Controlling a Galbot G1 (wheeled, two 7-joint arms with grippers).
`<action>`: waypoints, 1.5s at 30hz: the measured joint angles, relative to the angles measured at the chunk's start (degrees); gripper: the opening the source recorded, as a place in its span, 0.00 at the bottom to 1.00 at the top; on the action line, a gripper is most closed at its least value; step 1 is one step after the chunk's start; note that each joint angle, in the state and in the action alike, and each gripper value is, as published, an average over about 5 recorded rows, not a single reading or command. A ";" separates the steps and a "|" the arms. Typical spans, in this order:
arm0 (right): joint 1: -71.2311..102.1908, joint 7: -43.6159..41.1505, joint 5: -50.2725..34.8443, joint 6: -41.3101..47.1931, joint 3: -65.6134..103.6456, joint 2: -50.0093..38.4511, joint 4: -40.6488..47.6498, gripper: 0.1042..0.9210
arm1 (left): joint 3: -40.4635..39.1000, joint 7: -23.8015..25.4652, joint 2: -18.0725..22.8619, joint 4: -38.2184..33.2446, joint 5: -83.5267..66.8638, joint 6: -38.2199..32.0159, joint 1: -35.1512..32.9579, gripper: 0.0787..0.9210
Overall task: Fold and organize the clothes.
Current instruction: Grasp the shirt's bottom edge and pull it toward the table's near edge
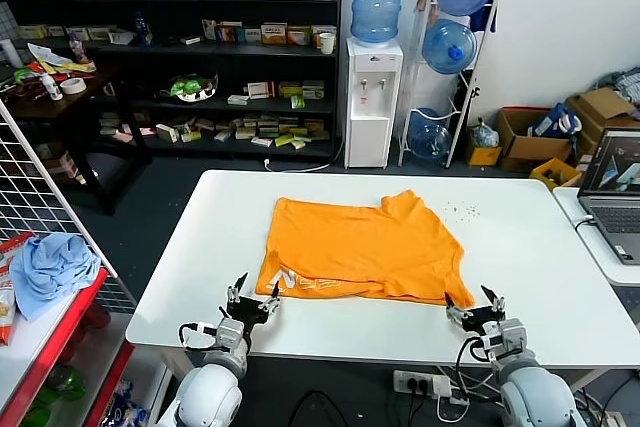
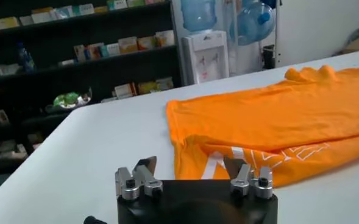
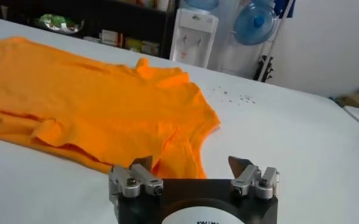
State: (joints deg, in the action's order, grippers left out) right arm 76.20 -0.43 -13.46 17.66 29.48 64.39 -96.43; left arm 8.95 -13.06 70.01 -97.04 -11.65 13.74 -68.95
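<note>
The left gripper [image 1: 254,294] sits low at the near edge of the white table [image 1: 520,247], its fingers spread wide and holding nothing, just beside the near left corner of the shirt. The right gripper [image 1: 474,304] sits at the same edge, likewise wide and bare, just beside the shirt's near right corner. The one orange T-shirt [image 1: 360,247] lies flat mid-table, folded over so white lettering [image 1: 300,282] shows along the near strip. Nothing lies between either gripper and the cloth. A few small specks [image 1: 460,210] dot the table beyond the shirt. To the right stands one open laptop [image 1: 618,187]; to the left a light blue cloth [image 1: 52,262] rests on a red rack. Behind stand dark shelves [image 1: 180,47], one water dispenser [image 1: 372,97] and three more water bottles [image 1: 450,42] in a stand
</note>
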 measured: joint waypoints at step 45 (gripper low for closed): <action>13.69 2.55 -0.31 6.79 3.68 -3.59 -12.94 0.04 | 0.58 -2.50 -3.63 -8.65 -3.20 3.58 -9.55 0.02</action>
State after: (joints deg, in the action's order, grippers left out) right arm 89.90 2.12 -13.77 24.45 33.15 60.80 -109.37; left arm 9.53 -15.56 66.38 -105.69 -14.86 17.32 -78.50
